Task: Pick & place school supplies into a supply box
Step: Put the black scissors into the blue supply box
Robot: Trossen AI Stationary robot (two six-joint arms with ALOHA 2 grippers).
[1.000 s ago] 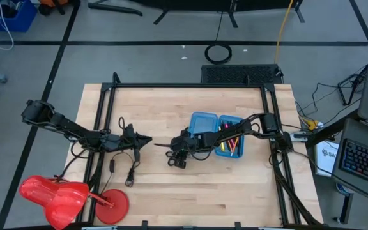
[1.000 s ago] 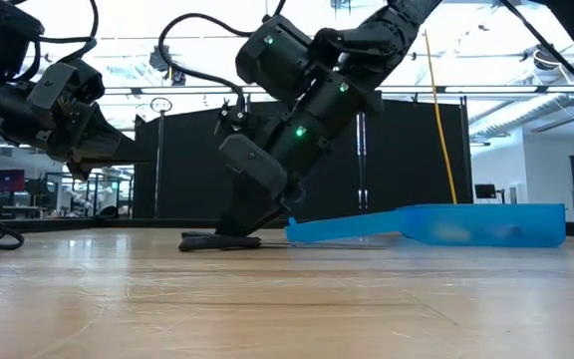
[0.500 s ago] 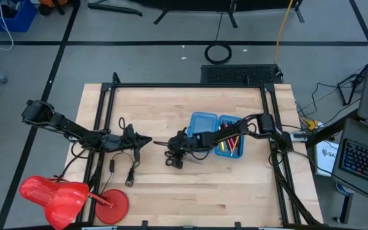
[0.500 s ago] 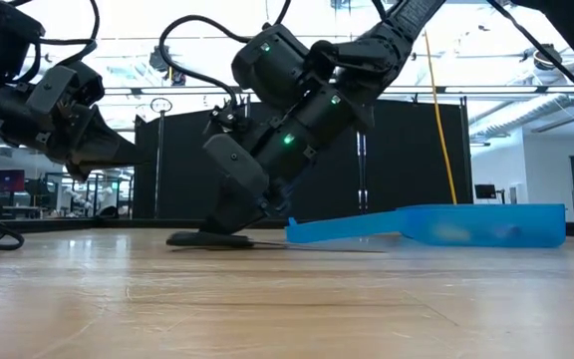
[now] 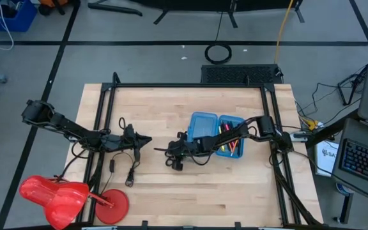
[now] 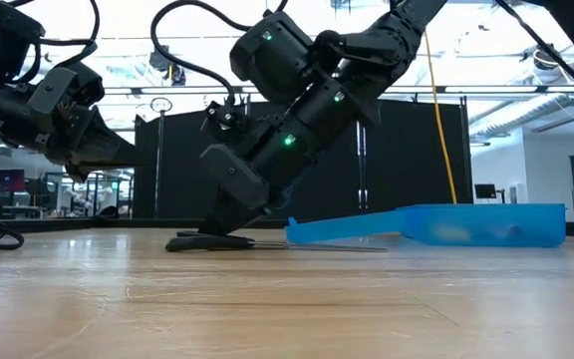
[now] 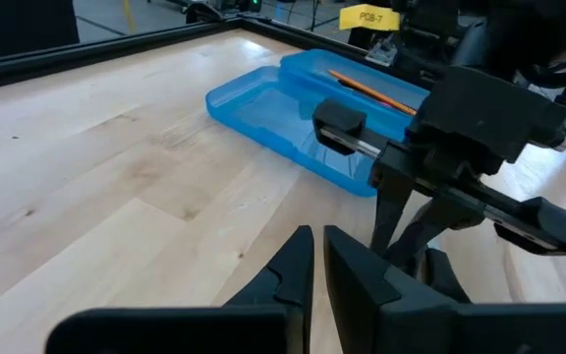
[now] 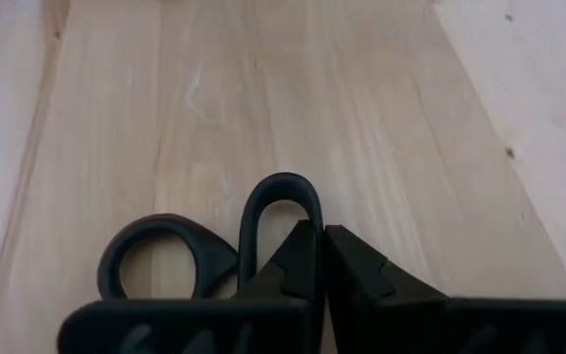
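The table (image 5: 171, 191) is pale, smooth, matt wood with visible grain, the supply box (image 7: 293, 108) is glossy translucent blue plastic, and the scissors (image 8: 209, 246) have smooth black plastic handles with slight sheen.

Right gripper (image 6: 229, 221) pressed down on black scissors (image 6: 202, 240) lying on the table (image 6: 267, 299), beside the blue supply box (image 6: 436, 225)

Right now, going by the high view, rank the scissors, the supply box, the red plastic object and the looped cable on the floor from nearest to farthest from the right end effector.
1. Scissors: at the right end effector, on the table.
2. Supply box: just beyond, toward the right arm's base.
3. Red plastic object: on the table's near-left corner.
4. Looped cable: on the floor past the table's far edge, farthest.
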